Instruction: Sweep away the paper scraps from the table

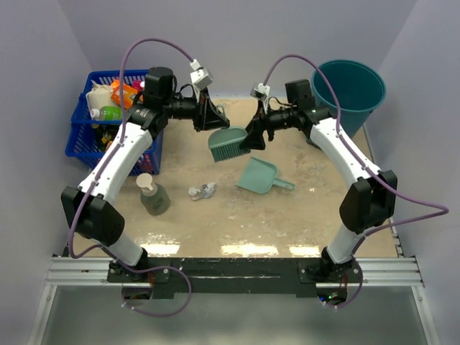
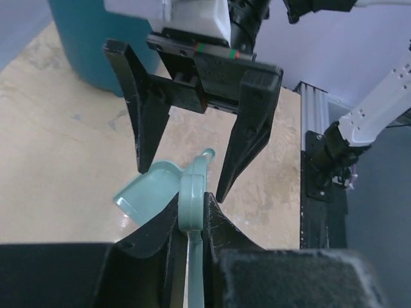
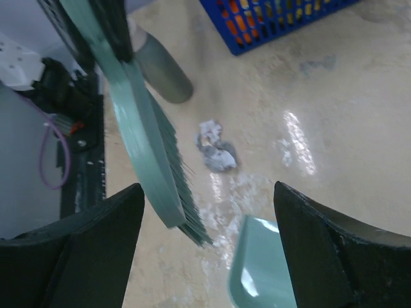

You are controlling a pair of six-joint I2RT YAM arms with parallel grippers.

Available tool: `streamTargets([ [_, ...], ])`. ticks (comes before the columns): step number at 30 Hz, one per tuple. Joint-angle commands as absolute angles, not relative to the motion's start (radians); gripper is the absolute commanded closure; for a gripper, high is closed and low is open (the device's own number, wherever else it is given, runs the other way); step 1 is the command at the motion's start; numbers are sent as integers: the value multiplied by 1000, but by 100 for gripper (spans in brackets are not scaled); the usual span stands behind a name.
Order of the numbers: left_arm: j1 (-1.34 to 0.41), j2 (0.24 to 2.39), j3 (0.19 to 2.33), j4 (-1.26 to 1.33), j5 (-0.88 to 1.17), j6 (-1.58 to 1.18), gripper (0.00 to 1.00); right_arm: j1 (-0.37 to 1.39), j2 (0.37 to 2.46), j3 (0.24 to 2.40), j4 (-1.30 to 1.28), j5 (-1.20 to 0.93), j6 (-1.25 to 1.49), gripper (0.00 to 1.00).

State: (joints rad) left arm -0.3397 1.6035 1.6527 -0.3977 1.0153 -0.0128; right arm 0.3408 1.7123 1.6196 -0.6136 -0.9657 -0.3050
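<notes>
We're seeing the tabletop (image 1: 215,215) w/ teal bucket (image 1: 356,86) at far-right corner, blue basket (image 1: 83,136) far left. Our left claw (image 2: 192,205) is clamping tight on the brush (image 1: 228,142) handle, brush raised. Our right claw (image 1: 256,135) is gaping wide, empty, just beside the bristles. Dustpan (image 1: 260,176) is lying centre-right. The paper scraps (image 1: 203,191) are sitting mid-tabletop, btwn bottle (image 1: 153,195) & dustpan.

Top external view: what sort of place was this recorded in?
Probably a lab robot test cell, not a home: plain pale walls box in a sandy table, an aluminium mounting rail runs along its near edge, and a blue basket and teal bucket look staged.
</notes>
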Motion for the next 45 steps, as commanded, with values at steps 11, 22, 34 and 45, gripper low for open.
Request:
streamTargets([
  [11, -339, 1607, 1742, -596, 1117, 243, 74, 387, 1738, 1693, -586, -1171, -230, 100],
  [22, -428, 1724, 2039, -1281, 818, 932, 67, 403, 1758, 1769, -916, -963, -635, 100],
  [34, -431, 1718, 2065, -1249, 908, 862, 70, 437, 1759, 1766, -914, -907, -650, 100],
  [45, -416, 1680, 2029, -1207, 923, 783, 80, 437, 1755, 1732, -914, -897, -669, 100],
])
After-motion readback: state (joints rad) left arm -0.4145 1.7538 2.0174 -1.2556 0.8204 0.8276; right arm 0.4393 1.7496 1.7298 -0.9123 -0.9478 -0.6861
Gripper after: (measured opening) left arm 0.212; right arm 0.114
